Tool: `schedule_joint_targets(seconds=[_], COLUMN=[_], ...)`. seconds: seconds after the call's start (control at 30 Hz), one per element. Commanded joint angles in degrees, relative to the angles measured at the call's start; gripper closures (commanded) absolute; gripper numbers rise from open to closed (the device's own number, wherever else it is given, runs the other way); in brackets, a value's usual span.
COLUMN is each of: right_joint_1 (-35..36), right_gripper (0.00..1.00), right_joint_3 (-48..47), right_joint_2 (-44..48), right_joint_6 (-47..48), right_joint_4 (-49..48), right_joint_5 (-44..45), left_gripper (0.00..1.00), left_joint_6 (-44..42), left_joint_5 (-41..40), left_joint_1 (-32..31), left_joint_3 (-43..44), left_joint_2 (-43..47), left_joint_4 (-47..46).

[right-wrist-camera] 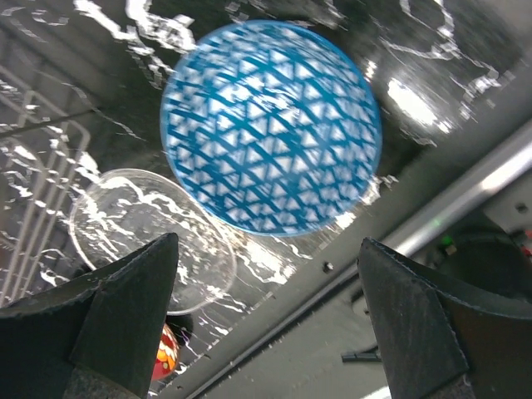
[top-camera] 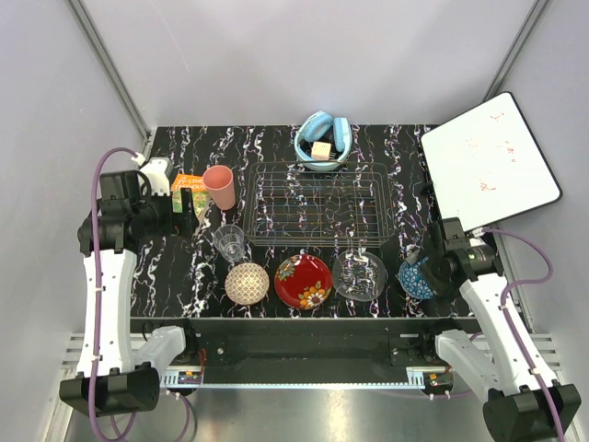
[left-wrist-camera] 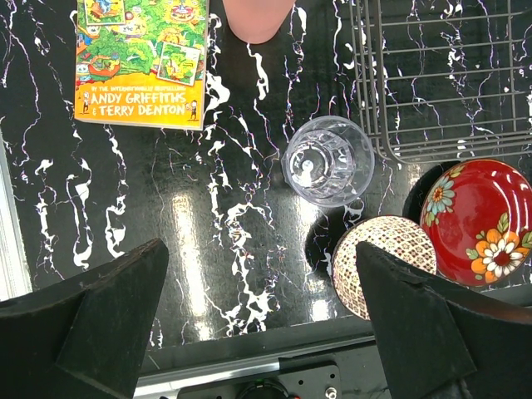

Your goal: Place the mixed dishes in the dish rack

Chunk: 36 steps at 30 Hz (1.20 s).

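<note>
Left end effector [left-wrist-camera: 262,258] released, fingers spread wide above the glossy black marbled worktop [top-camera: 184,267]. Just ahead of it, a ribbed clear tumbler [left-wrist-camera: 328,160], mouth up; further ahead, pink cup [left-wrist-camera: 256,17] and booklet [left-wrist-camera: 141,58]. To its right, speckled bowl [left-wrist-camera: 386,262] dome-up beside the shiny floral red plate [left-wrist-camera: 478,220]. Right end effector [right-wrist-camera: 268,245] likewise released, hovering over the inverted, triangle-patterned blue bowl [right-wrist-camera: 270,125]; glass plate [right-wrist-camera: 150,237] to its left. Thin-wire rack [top-camera: 317,204] ahead, between both; all dishes outside it. Beyond, light blue headphones around a cube [top-camera: 321,149].
</note>
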<state>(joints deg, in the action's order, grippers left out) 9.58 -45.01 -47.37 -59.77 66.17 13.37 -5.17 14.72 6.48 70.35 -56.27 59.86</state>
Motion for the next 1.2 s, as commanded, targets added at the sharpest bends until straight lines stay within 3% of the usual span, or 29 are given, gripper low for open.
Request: schedule_joint_targets(seconds=[0.0, 0.27, 0.5, 0.93, 1.17], right_joint_1=[-0.18, 0.61, 0.96, 1.75, 1.67], right_gripper=[0.05, 0.07, 0.06, 0.14, 0.15], right_joint_3=[-2.71, -2.8, -1.21, 1.24, -0.16], right_joint_2=[1.31, 3.61, -6.06, -17.13, -24.95], right_joint_6=[-4.83, -9.4, -11.16, -12.22, -11.34], right_joint_4=[9.66, 11.79, 7.4, -1.65, -6.57], right_joint_5=[0.88, 0.26, 1.05, 4.65, 11.76], left_gripper=[0.01, 0.01, 0.01, 0.01, 0.01], left_joint_6=[-1.42, -4.06, -6.6, -9.07, -9.33], left_joint_5=[0.31, 1.19, 1.89, -0.22, -1.27], left_joint_1=[0.02, 0.02, 0.02, 0.11, -0.06], left_joint_3=[0.23, 0.32, -0.3, 0.05, -0.3], left_joint_2=[0.02, 0.11, 0.37, -1.3, -1.83], left_joint_4=[-2.29, -2.55, -3.25, -4.4, -5.27])
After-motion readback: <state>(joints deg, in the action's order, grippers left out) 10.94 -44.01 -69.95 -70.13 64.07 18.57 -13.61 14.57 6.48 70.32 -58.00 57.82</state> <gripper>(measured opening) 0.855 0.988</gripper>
